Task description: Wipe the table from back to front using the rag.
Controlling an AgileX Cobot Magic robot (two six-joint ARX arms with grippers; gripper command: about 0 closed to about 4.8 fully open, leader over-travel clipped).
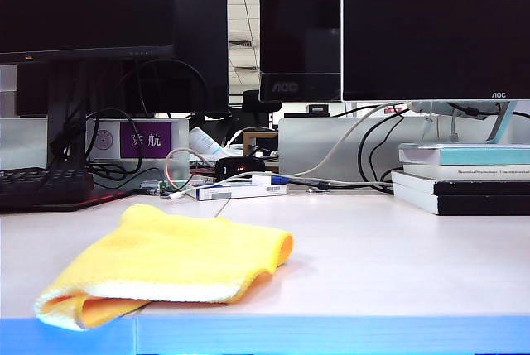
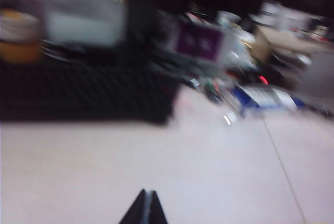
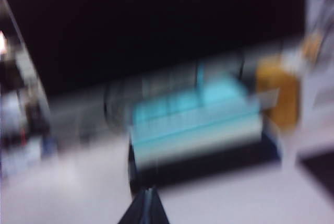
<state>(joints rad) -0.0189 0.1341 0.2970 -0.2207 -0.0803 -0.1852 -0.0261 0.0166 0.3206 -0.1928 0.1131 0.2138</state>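
The yellow rag point(image 1: 166, 264) lies folded on the pale table point(image 1: 373, 264), at the front left by the blue edge. Neither arm shows in the exterior view. In the blurred left wrist view, my left gripper point(image 2: 146, 192) is shut with nothing in it, its tips together over bare table point(image 2: 104, 172). My right gripper point(image 3: 149, 191) is likewise shut and empty in the blurred right wrist view, above bare table point(image 3: 68, 192) with its tips towards the book stack. The rag appears in neither wrist view.
A black keyboard point(image 1: 41, 188) sits at the back left point(image 2: 83, 93). A stack of books point(image 1: 464, 177) lies at the back right point(image 3: 198, 130). Monitors point(image 1: 435, 28), cables and a purple-labelled box point(image 1: 145, 138) line the back.
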